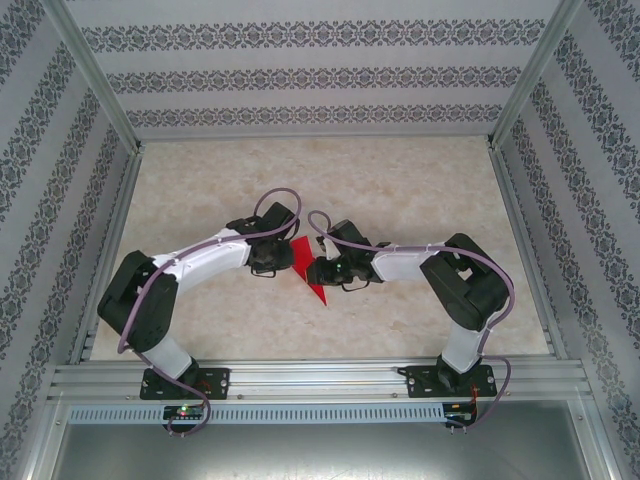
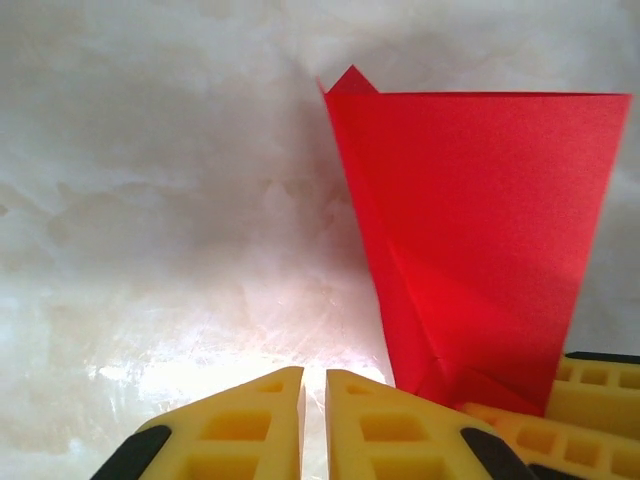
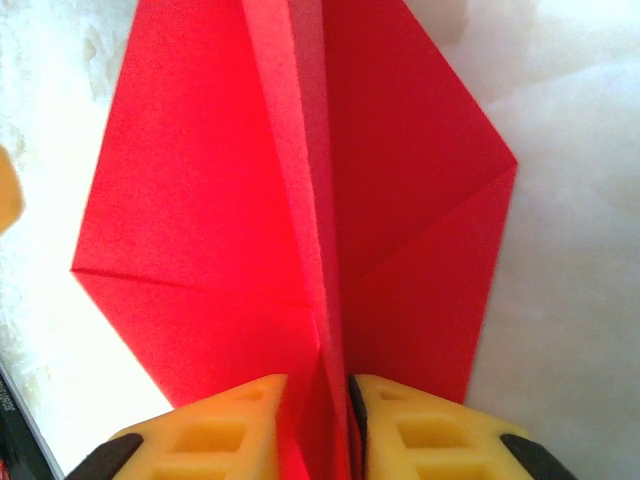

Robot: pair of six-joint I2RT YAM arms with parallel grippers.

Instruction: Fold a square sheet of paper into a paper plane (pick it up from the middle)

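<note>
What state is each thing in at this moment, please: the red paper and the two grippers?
paper plane: partly folded and creased, centre fold raised, flaps spread to either side.
right gripper: shut on the paper plane's raised centre fold.
left gripper: shut, holding nothing, with the paper plane beside it.

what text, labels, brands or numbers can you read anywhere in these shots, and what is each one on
No readable text anywhere.
red paper: plain, no print.
wall pattern: ornament only, no letters.
small board under the left arm's base: any marking is too small to read.
</note>
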